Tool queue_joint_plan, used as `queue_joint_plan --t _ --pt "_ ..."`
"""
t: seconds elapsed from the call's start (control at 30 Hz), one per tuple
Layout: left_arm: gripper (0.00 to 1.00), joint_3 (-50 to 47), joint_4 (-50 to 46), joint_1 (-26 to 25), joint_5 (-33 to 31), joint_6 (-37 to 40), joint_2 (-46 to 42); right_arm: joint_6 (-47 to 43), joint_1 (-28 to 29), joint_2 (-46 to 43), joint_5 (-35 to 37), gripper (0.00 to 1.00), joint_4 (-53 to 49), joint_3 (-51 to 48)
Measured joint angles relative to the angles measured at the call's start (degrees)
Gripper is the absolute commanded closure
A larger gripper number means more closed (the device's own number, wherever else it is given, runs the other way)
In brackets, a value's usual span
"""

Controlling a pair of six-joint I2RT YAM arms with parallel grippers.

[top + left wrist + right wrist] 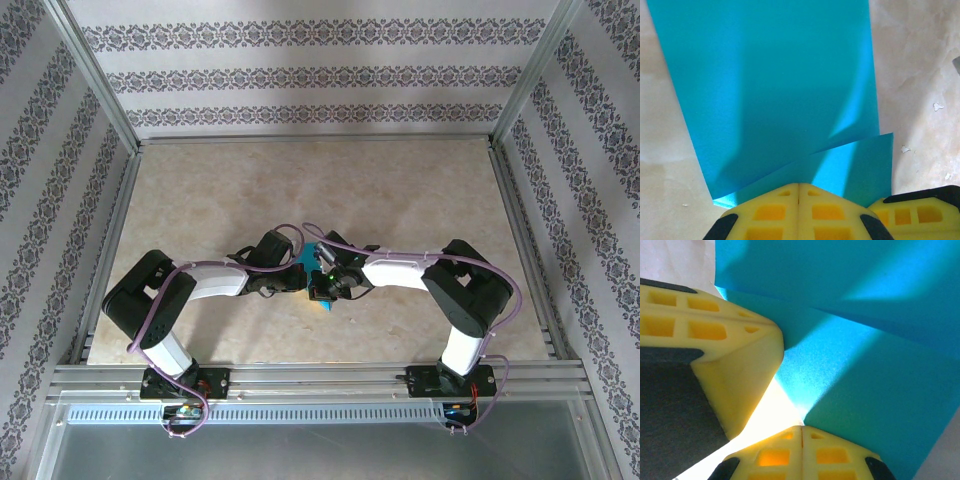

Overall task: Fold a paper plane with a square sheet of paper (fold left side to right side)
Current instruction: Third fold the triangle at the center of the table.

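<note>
The square sheet of paper [775,80] lies teal-blue on the table, folded over so that one layer overlaps another along a slanted edge. My left gripper [799,184] is shut, and its yellow fingertips rest at the near edge of the paper's lower layer. My right gripper [801,427] is also shut, its tips touching the paper's edge where a shadow line ends. I cannot tell whether either one pinches the sheet. From above, both grippers [297,280] [318,290] meet at mid-table over the paper [299,264], which is mostly hidden.
The beige marble-look table [300,190] is bounded by aluminium rails [320,372] in front and patterned walls on three sides. The left gripper's fingers [735,355] crowd close to the right one. Small white flecks [938,106] lie on the table.
</note>
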Motion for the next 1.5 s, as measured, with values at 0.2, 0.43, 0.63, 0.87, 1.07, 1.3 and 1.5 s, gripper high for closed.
queue_joint_plan --t 0.2,0.43,0.63,0.87,1.07,1.3,1.5 --pt "1.00 0.59 -0.17 0.00 -0.09 0.74 0.52 0.00 -0.13 -1.40 0.28 1.00 1.18 -1.99" --pt "1.00 1.31 -0.17 0.00 -0.20 1.09 1.11 0.07 -0.76 -5.11 0.37 1.00 1.11 -6.19" --pt "1.00 1.81 -0.22 -0.09 -0.70 1.49 1.49 0.31 -2.29 -9.38 0.46 1.00 1.33 -10.84" --pt "1.00 2.19 -0.28 -0.11 -1.05 2.05 1.70 0.15 -4.44 -12.90 0.42 1.00 -0.55 -13.77" --pt "1.00 2.32 -0.39 -0.11 -1.55 2.10 1.70 -0.24 -5.25 -15.63 0.33 1.00 -5.55 -13.62" --pt "1.00 2.34 -0.42 -0.11 -1.57 2.08 1.70 -0.11 -3.98 -12.41 -0.68 1.00 -3.39 -6.97" --pt "1.00 2.34 -0.42 -0.11 -1.55 2.08 1.70 1.16 -2.86 -4.26 -1.27 1.00 1.84 -2.69"
